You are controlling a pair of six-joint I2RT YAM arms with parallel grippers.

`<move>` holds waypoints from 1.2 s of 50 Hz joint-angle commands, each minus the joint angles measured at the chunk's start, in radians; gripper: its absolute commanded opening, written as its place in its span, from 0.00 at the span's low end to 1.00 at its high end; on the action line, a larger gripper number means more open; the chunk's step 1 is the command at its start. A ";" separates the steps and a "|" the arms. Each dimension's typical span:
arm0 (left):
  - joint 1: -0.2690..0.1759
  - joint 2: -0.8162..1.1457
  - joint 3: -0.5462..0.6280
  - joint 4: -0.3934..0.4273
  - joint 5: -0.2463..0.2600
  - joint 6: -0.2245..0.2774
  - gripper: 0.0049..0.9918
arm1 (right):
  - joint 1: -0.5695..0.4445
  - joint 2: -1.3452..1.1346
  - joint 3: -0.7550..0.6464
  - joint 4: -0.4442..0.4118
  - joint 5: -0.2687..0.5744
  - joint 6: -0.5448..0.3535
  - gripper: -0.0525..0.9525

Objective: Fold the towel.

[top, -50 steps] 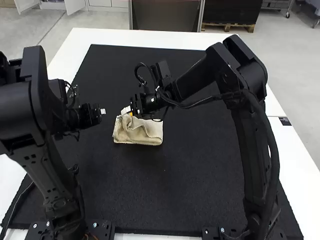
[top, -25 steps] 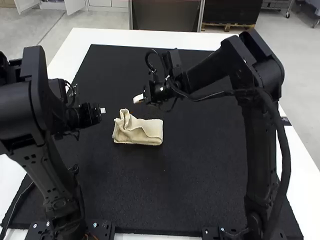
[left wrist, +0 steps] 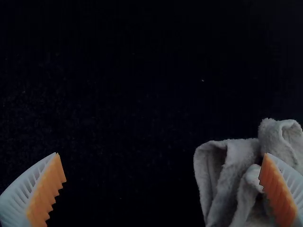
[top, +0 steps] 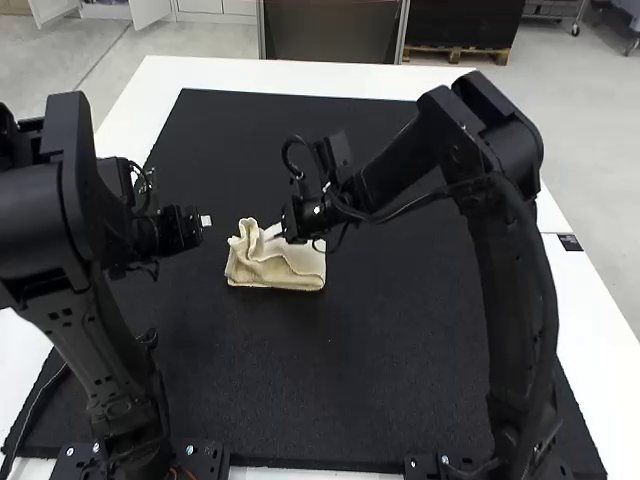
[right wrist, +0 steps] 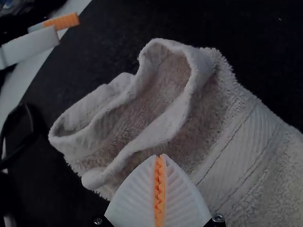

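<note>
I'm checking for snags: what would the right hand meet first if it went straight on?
The right hand would most likely meet the bunched part of the towel first, though whether any gap separates them is unclear.

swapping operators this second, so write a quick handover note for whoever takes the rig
Left gripper: open, over the mat, left of the towel in the high view.
Right gripper: shut with nothing visible between its fingers, at the towel; contact unclear.
Towel: on the mat between the arms, flatter at its right end, left end bunched in raised loops.
Done: gathered into a small bundle, looks partly folded.
Left: flatten the loops, square the edges, probably finish the fold.
</note>
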 commanded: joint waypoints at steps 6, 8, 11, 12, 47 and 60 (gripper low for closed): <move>0.003 -0.016 -0.003 0.006 0.017 -0.002 0.97 | 0.028 0.042 0.001 0.033 -0.016 -0.014 0.03; 0.003 -0.016 -0.005 0.006 0.019 -0.002 0.97 | 0.028 0.049 -0.001 0.035 -0.018 -0.014 0.03; 0.003 -0.016 -0.003 0.008 0.020 -0.002 0.97 | 0.028 0.074 -0.010 0.056 -0.021 -0.016 0.03; 0.003 -0.016 -0.003 0.008 0.022 -0.002 0.97 | 0.028 0.080 -0.013 0.062 -0.021 -0.016 0.03; 0.006 -0.078 0.004 0.011 0.034 -0.028 0.97 | 0.010 0.002 -0.026 0.173 -0.070 0.085 0.03; -0.008 -0.137 0.087 -0.011 0.031 -0.114 0.97 | -0.099 -0.233 -0.019 0.167 -0.074 0.140 0.03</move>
